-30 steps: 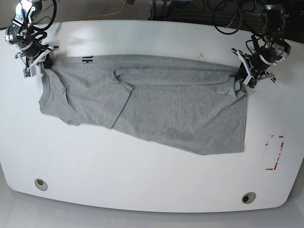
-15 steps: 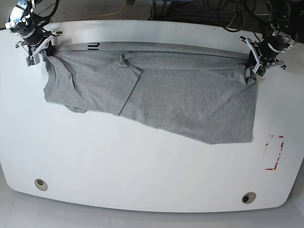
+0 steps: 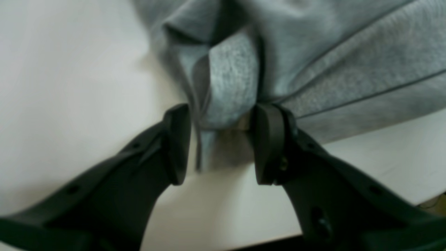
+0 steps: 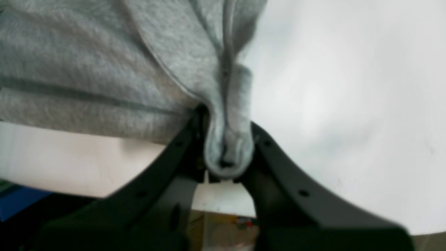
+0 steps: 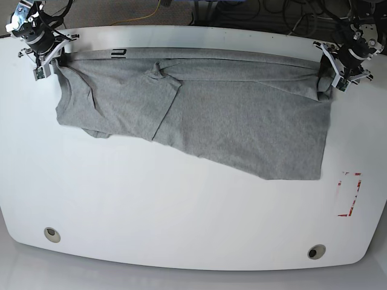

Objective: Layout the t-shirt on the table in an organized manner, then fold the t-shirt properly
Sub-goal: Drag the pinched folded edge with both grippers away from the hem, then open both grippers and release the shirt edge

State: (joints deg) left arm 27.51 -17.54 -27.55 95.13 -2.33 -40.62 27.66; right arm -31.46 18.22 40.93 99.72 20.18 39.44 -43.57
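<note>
Black plastic left gripper (image 3: 217, 144) stood parted around a bunched corner of the soft heather-grey cotton t-shirt (image 5: 199, 115); the right gripper (image 4: 226, 157) pinched another corner, stretching the top edge taut across the glossy white table (image 5: 151, 205).

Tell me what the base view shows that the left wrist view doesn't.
Only the base view shows the whole t-shirt stretched between both arms, the right gripper, the red outline mark and two round holes. Only the left wrist view shows the left gripper with its jaws parted around a bunched corner. Both show grey fabric on the white table.
</note>
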